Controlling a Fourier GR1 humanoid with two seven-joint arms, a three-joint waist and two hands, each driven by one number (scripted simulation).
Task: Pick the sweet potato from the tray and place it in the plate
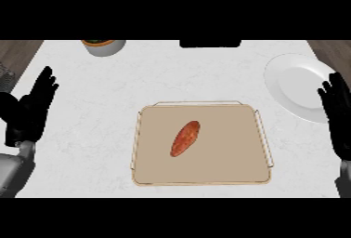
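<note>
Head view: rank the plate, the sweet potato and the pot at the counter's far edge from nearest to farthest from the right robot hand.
From the right robot hand, open at the view's right edge:
1. Plate: far right of the counter, partly under the hand in this view.
2. Sweet potato: to the hand's left, lying mid-tray.
3. Pot: far left corner, across the counter.

This is a kitchen: a white marbled counter (103, 116) carries a beige tray (226, 158) with a sweet potato (185, 138) lying on it, a white plate (296, 86) off to the right, and a grey pot (104, 46) at the far edge. Wood-toned flooring shows beyond the counter's corners.
</note>
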